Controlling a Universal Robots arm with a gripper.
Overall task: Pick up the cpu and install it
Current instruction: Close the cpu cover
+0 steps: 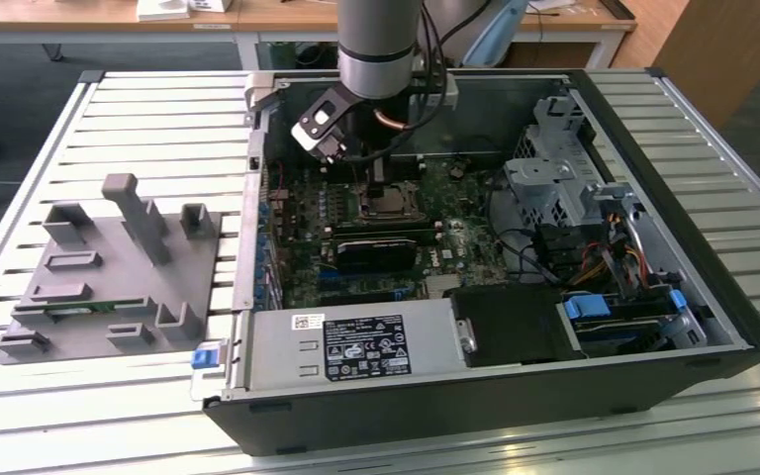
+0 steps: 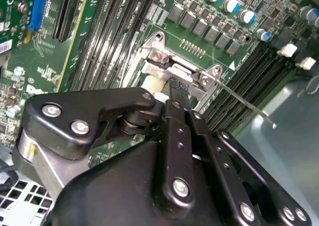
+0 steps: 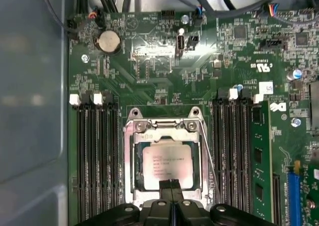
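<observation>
At the exterior view's left on the slatted desk [image 1: 155, 119] sits the grey parts holder [image 1: 103, 267] — then the open computer case [image 1: 486, 406]. In the first wrist view the cpu [image 3: 167, 166] lies flat inside the socket frame [image 3: 167, 128] — the hand [image 3: 171, 183] is clenched empty, right at its edge.

A pale grey slatted metal surface [image 1: 130, 129] is stretching across the exterior view under soft, even light. Behind it, a light wooden desk [image 1: 301, 15] is standing on white metal legs [image 1: 244, 49]. A light-brown wooden cabinet [image 1: 711, 49] is rising at the exterior view's right, and dark grey floor [image 1: 17, 64] is showing beyond the surface.
</observation>
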